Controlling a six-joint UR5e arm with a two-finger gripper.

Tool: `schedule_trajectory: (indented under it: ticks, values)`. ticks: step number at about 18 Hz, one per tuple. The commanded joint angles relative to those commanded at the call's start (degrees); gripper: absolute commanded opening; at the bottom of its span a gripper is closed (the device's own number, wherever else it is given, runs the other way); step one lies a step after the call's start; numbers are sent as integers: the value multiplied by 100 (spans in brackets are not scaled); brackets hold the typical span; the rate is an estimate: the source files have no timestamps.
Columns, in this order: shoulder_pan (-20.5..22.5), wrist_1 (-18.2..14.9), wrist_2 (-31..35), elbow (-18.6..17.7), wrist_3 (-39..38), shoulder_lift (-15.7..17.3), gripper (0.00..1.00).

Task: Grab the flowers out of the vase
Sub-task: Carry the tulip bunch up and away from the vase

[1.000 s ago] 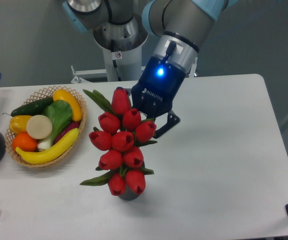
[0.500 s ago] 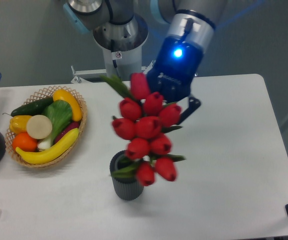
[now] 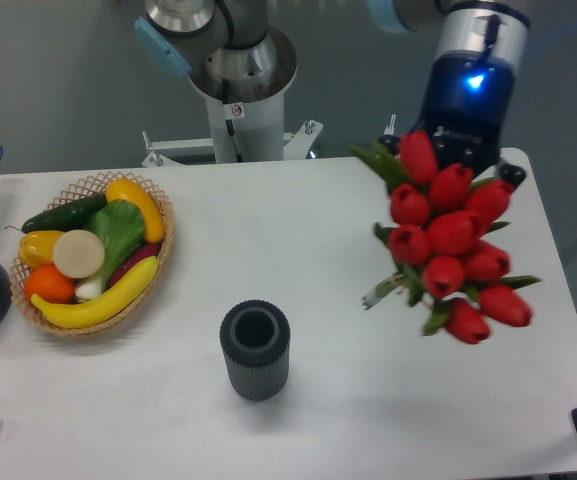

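The flowers (image 3: 450,248) hang in the air over the right side of the desk (image 3: 348,420), well clear of the vase (image 3: 255,350). The gripper (image 3: 460,150) holds them, its fingers hidden behind the blooms and evidently closed on them. A loose hold could let the top-heavy bunch slip out.

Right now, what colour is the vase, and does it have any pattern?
The vase is dark grey, with vertical ribs around its wall. The fixed camera, the only view, shows it clearly.

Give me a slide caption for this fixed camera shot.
Gripper holds the flowers aloft, clear of the empty vase, right of the fruit basket.
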Motion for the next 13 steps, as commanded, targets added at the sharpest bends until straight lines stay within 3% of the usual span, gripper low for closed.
schedule_trajectory:
  ticks: [6, 13]
  values:
    - [26, 0, -9, -211, 97, 9, 40]
    - [18, 0, -18, -211, 88, 44, 40]
